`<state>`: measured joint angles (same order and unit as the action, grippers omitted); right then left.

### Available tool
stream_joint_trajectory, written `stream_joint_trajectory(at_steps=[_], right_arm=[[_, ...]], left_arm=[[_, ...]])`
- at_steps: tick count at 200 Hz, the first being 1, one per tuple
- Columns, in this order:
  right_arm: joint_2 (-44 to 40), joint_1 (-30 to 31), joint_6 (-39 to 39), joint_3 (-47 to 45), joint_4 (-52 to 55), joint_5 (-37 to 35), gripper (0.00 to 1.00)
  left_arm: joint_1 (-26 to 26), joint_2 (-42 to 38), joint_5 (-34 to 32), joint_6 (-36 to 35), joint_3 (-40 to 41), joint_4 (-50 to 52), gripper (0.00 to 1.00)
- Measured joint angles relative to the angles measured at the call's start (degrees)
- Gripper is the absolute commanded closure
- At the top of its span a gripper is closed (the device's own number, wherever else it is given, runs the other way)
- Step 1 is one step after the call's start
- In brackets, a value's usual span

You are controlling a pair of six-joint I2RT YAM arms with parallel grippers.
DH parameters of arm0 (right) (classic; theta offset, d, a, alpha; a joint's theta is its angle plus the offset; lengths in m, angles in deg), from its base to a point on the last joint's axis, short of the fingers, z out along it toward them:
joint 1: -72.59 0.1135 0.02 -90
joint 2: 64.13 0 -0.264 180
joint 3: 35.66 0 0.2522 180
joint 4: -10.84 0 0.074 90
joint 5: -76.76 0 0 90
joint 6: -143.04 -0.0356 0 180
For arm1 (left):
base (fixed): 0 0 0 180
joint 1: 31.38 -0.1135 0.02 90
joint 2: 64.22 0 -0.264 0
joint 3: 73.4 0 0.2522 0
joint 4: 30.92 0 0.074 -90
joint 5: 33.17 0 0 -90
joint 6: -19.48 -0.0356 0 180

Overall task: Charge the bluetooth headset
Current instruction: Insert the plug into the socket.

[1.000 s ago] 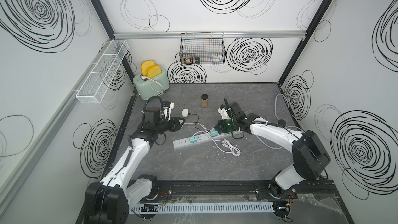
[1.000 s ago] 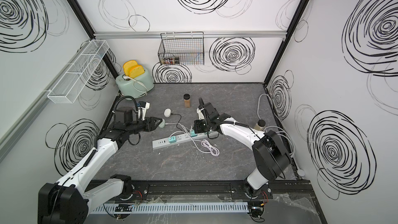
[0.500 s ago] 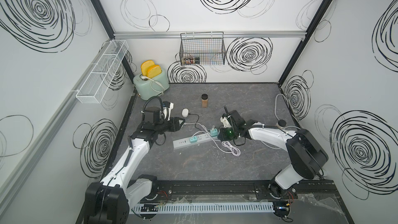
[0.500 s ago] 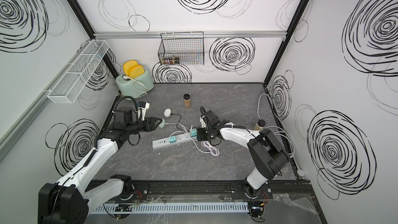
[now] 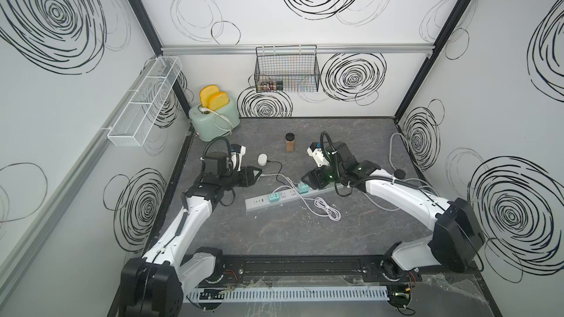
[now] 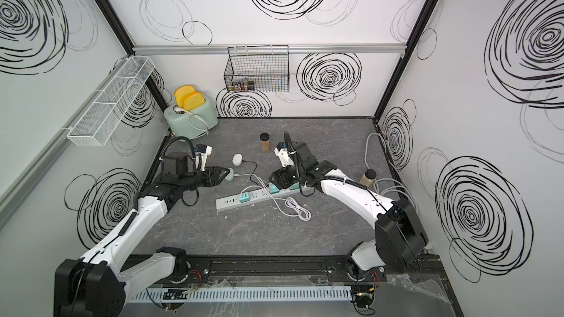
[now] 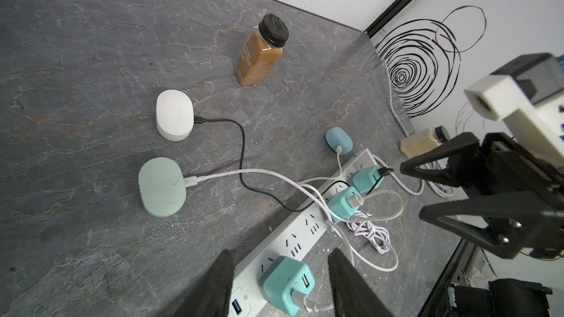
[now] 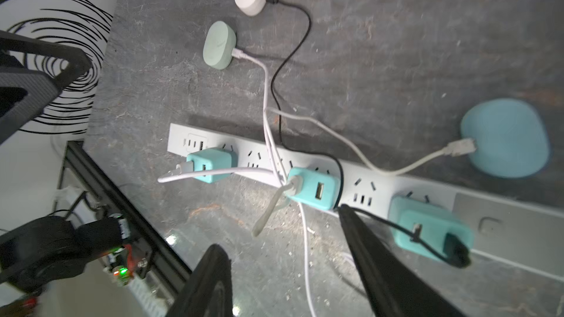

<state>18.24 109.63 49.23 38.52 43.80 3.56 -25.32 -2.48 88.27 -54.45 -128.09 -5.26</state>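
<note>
Since a second ago my right gripper (image 8: 278, 227) has spread its jaws, empty, beside the teal plastic adapter (image 8: 433, 221) holding the black cable (image 7: 243, 154) from the white oval headset case (image 7: 174, 114) on the grey surface (image 7: 91, 41). On my left gripper (image 7: 280, 253) the jaws stand apart, empty.

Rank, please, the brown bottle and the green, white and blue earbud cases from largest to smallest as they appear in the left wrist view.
1. brown bottle, narrowly
2. green earbud case
3. white earbud case
4. blue earbud case; it lies farther from the camera, so true size is unsure
</note>
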Motion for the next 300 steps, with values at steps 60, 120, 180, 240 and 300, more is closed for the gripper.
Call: stream_joint_trajectory(at_steps=[60, 120, 180, 240, 300], right_arm=[[-2.6, -5.5, 34.0, -6.3, -2.1, 2.0, 0.44], [-3.1, -8.7, 55.5, -8.5, -1.9, 11.3, 0.4], [8.6, -8.0, 63.2, 1.5, 2.6, 14.2, 0.48], [18.4, -5.4, 66.9, 10.2, 10.1, 13.7, 0.49], [24.0, -3.9, 68.4, 14.1, 15.1, 11.3, 0.52]], left_arm=[[2.0, -0.3, -0.8, -0.2, 0.0, 0.1, 0.46], [2.6, -0.4, -0.4, -0.3, 0.0, 0.1, 0.46], [2.6, -0.8, -0.4, -0.3, 0.0, 0.1, 0.46], [2.6, -0.9, -0.3, -0.4, 0.0, 0.1, 0.46], [3.7, -0.9, 0.2, -0.8, 0.0, 0.5, 0.46]])
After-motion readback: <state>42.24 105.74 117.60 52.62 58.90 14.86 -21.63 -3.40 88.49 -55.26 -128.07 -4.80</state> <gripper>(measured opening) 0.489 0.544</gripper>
